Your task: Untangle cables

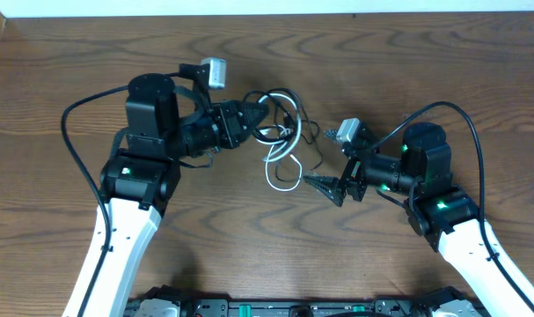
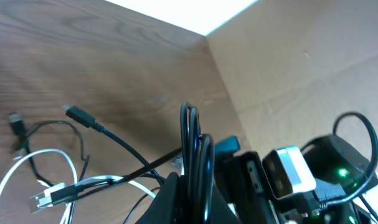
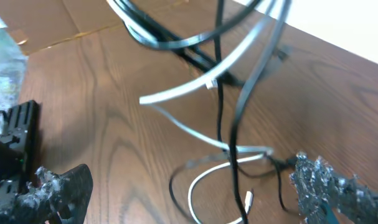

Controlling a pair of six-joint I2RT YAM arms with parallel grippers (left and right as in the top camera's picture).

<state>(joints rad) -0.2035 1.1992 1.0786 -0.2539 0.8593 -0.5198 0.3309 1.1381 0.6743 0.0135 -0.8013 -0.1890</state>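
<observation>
1. The left pincer (image 1: 263, 116) is clamped tight on several loops of the black cable (image 1: 281, 92); in the left wrist view these loops (image 2: 190, 143) stand up from between its closed fingers (image 2: 170, 199)
2. The black cable and the white cable (image 1: 269, 173) are tangled in one bundle over the middle of the tabletop (image 1: 73, 70), between the two arms
3. The bundle is raised at the left pincer, with strands hanging in the air above the wood
4. A loop of the white cable hangs in the air just below the bundle
5. The right pincer (image 1: 322, 185) is spread wide and grips nothing; its tips point at the white loop, near it but apart
6. In the right wrist view both cords cross in the air ahead of the parted fingers (image 3: 64, 186)
7. In the left wrist view a black plug (image 2: 76, 116) and a white plug (image 2: 47, 198) hang above the wood
</observation>
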